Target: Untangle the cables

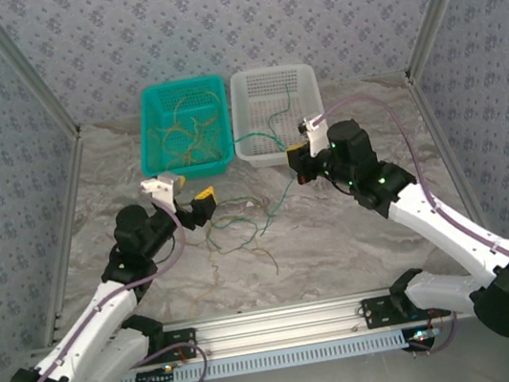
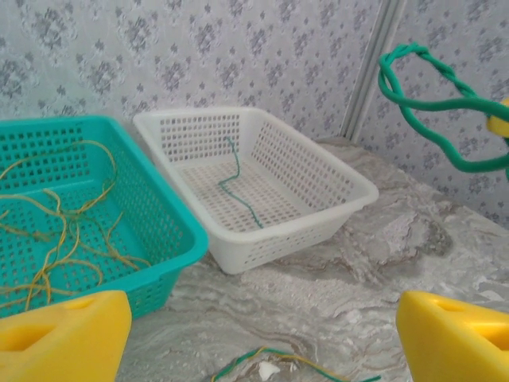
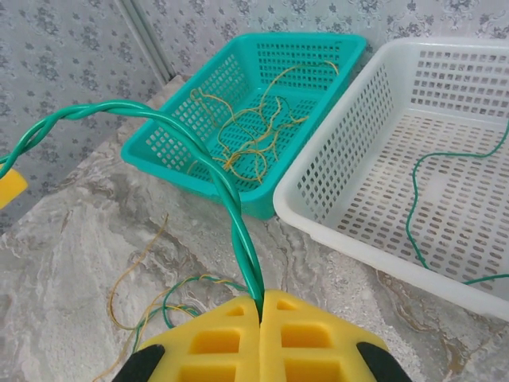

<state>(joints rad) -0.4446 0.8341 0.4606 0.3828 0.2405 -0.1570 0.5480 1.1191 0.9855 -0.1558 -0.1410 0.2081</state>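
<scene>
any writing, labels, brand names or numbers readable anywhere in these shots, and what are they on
No readable text in any view.
teal basket: no label or brand.
white basket: plain, no label.
wallpaper: a repeating floral motif, not lettering.
yellow pads of the right tool, shut on a green cable: blank.

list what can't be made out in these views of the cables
- Right wrist: gripped end of the green cable, hidden between the shut jaws; its far end runs off the left edge.
- Left wrist: the table tangle, cut by the bottom edge.
- Top: how many tan cables lie in the teal basket, too small.
</scene>
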